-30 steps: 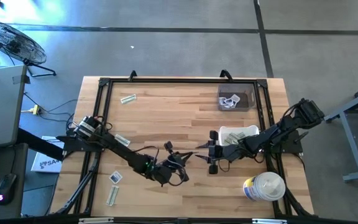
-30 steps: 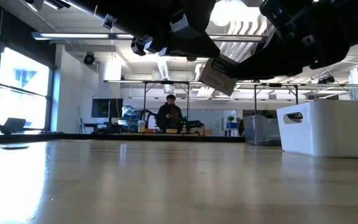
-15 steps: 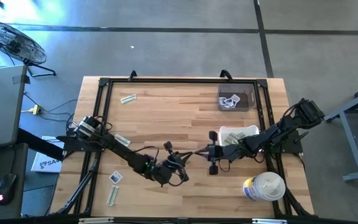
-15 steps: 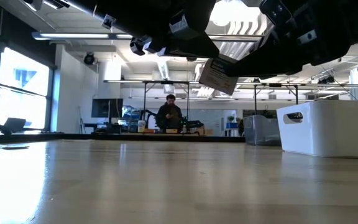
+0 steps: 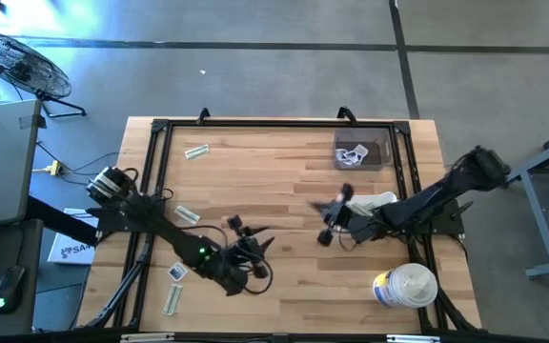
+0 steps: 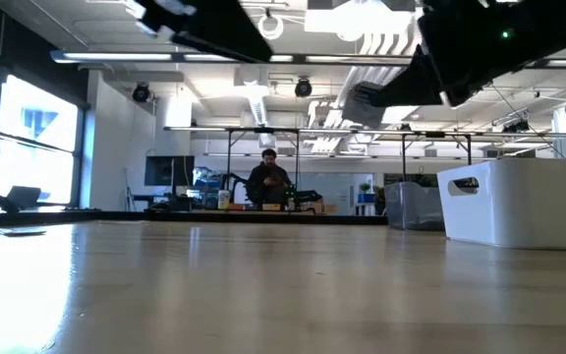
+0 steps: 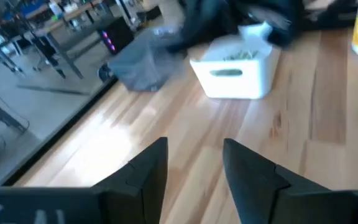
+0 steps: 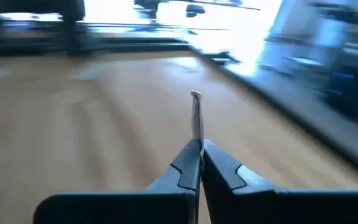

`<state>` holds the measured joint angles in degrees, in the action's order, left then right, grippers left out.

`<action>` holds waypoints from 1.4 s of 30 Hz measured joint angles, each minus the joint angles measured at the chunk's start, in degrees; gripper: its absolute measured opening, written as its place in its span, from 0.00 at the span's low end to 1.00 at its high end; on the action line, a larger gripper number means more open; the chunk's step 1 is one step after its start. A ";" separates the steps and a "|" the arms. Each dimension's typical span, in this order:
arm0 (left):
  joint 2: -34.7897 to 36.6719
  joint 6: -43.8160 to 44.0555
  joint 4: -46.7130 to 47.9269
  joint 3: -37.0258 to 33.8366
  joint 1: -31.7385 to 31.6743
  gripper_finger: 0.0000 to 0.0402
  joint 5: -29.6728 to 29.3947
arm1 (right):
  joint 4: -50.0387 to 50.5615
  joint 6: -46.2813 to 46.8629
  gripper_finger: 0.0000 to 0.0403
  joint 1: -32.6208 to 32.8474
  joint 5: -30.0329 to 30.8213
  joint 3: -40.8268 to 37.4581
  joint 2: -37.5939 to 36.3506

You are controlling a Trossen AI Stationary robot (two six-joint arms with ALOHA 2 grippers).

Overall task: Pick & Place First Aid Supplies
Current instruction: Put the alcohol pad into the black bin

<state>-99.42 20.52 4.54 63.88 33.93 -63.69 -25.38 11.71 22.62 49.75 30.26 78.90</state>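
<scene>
A thin flat packet (image 8: 196, 118) is seen edge-on, pinched between the closed fingers of the right end effector (image 8: 201, 149), which is held above the middle of the wooden surface (image 5: 274, 181), just beside the white bin (image 5: 375, 202). The left end effector (image 7: 194, 165) is seen with its fingers spread apart and nothing between them, well above the surface. Other packets are seen loose near the left edge (image 5: 176, 272) and inside the grey tray (image 5: 354, 154).
</scene>
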 joint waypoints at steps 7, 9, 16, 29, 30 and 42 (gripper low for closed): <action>1.25 11.84 10.59 0.00 3.00 0.38 -0.10 | 23.91 13.93 0.00 -8.12 9.83 0.00 -16.80; 1.02 13.31 10.79 0.00 3.04 0.38 0.66 | 30.96 17.55 0.00 -12.34 9.28 0.00 -20.60; 0.90 14.94 10.84 0.00 2.84 0.38 4.06 | 44.86 29.37 0.00 -30.29 0.56 0.00 -25.48; 0.88 14.94 10.65 0.00 2.84 0.38 4.18 | 25.85 28.51 0.01 -56.69 -28.93 -4.94 -14.08; 0.88 14.94 10.64 0.00 2.84 0.38 4.18 | 25.11 28.58 0.01 -57.95 -30.82 -4.94 -13.16; 0.86 15.09 10.61 0.00 2.84 0.38 3.35 | 22.60 27.73 0.03 -60.99 -38.81 -4.94 -2.77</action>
<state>-98.56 35.62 15.16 63.88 36.77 -60.34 -2.77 39.44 -38.37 10.94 25.32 76.13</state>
